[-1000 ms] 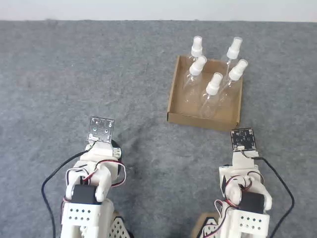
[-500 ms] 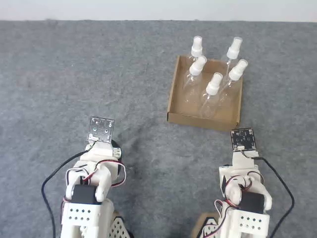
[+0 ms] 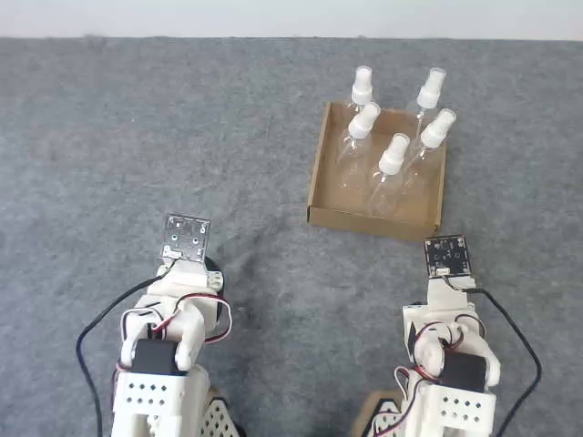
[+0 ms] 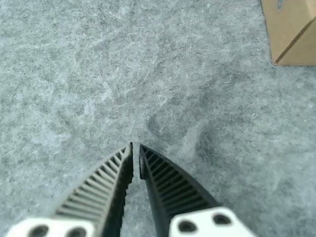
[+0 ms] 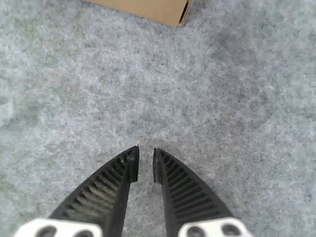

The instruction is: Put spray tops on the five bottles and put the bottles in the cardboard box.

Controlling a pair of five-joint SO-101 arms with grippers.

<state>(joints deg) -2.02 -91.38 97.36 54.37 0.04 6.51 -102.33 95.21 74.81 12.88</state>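
Nothing moved; cardboard box (image 3: 369, 221) lies beyond right pincer (image 5: 145, 155).

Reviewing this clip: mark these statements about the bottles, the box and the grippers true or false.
1. All five clear plastic bottles wear white spray tops. True.
2. The left gripper holds a bottle. False: it is shut and empty above the grey carpet.
3. The brown cardboard box is empty. False: bottles stand upright in it.
4. The right gripper holds nothing. True.
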